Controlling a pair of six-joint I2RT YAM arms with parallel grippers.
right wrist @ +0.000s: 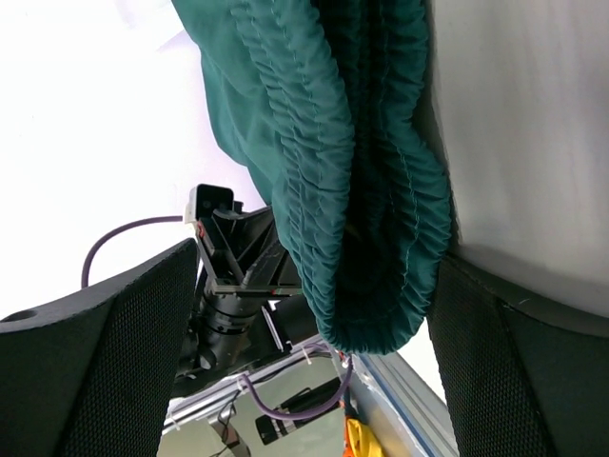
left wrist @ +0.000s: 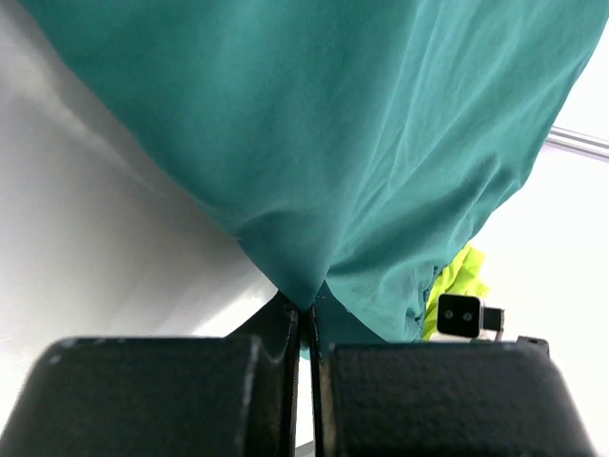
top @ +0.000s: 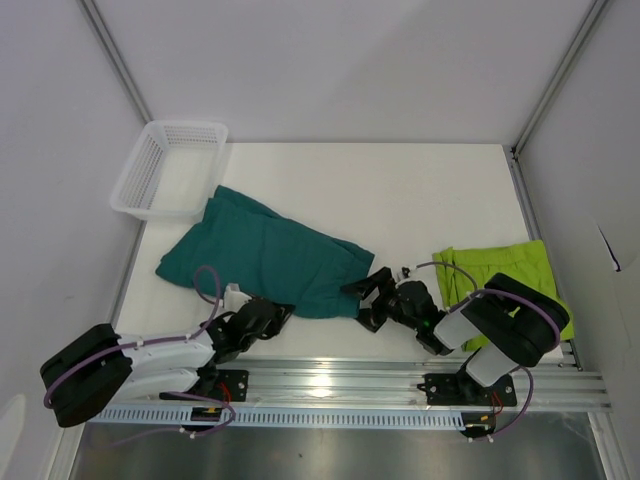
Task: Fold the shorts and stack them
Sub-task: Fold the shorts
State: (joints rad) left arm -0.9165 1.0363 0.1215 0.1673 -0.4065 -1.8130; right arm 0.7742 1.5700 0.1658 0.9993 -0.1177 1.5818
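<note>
The dark teal shorts [top: 270, 255] lie spread on the white table left of centre. My left gripper [top: 275, 315] is at their near edge; in the left wrist view it [left wrist: 309, 319] is shut on a pinch of the teal fabric [left wrist: 333, 152]. My right gripper [top: 365, 298] is at the shorts' near right corner. In the right wrist view it [right wrist: 314, 286] is open, its fingers wide apart on either side of the gathered teal waistband [right wrist: 352, 209]. The lime green shorts [top: 510, 275] lie at the right, partly under my right arm, and show in the left wrist view [left wrist: 459, 274].
A white mesh basket [top: 170, 165] stands at the table's far left corner, touching the teal shorts' far edge. The metal rail [top: 400, 380] with the arm bases runs along the near edge. Grey walls close in the left, right and back.
</note>
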